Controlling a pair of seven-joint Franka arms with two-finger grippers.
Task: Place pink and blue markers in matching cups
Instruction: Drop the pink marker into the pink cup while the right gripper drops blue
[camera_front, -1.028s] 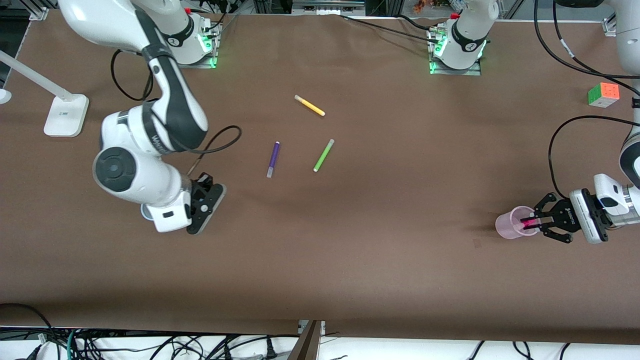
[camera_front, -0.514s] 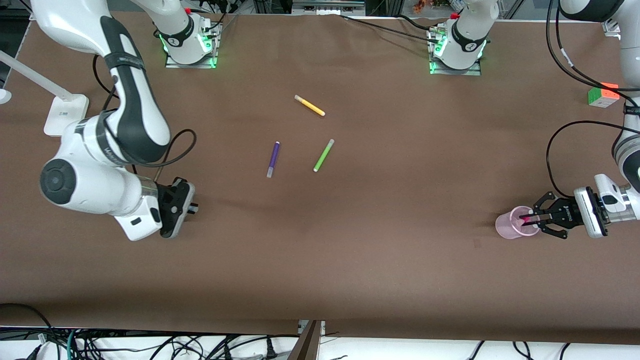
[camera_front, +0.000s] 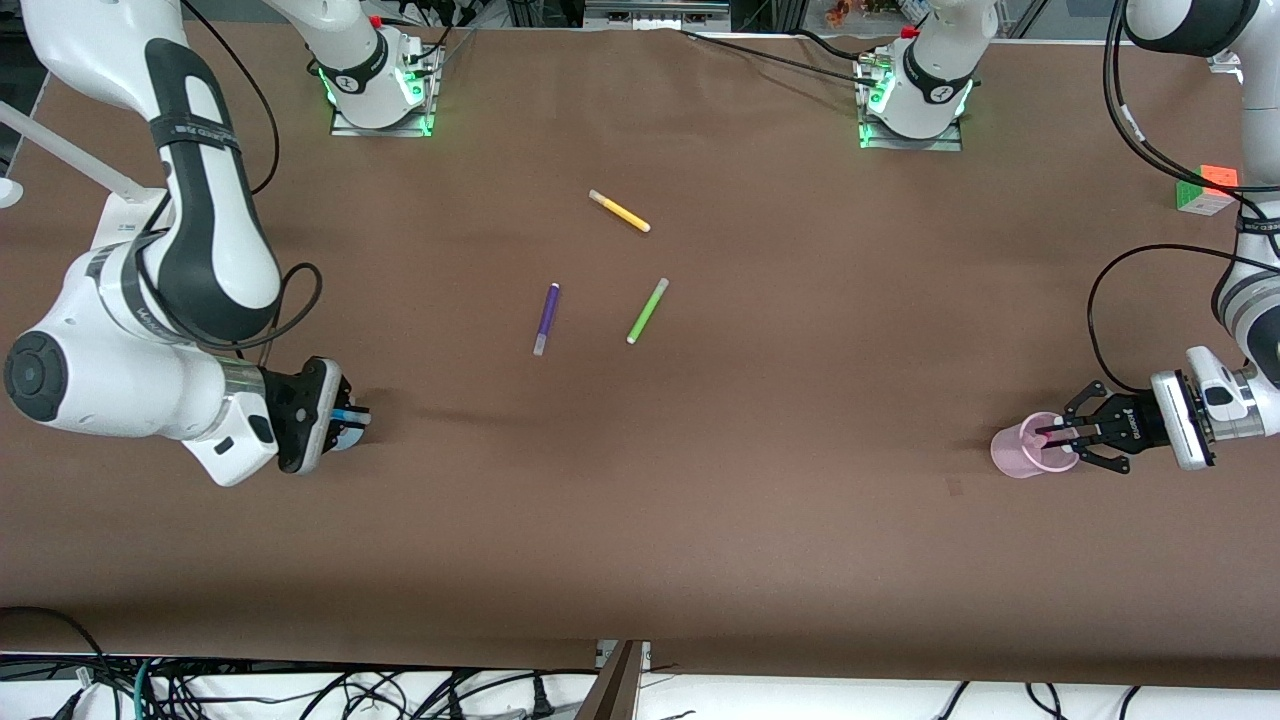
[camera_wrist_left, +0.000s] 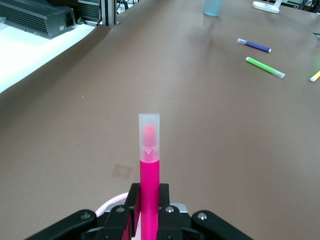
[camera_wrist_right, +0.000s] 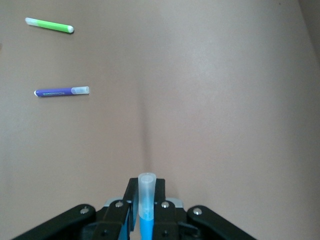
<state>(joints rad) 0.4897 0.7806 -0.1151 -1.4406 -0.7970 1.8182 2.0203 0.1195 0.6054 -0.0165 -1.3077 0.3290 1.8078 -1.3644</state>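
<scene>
The left gripper hung over the pink cup, fingers clamped on the pink marker. The right gripper was over the blue cup toward the right arm's end of the bench from the purple marker, fingers clamped on the blue marker

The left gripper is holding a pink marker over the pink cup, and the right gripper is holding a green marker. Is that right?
Not quite. The right gripper holds a blue marker, not a green one; the right wrist view shows it. The green marker lies loose on the table. The rest is right: the left gripper holds the pink marker over the pink cup.
</scene>
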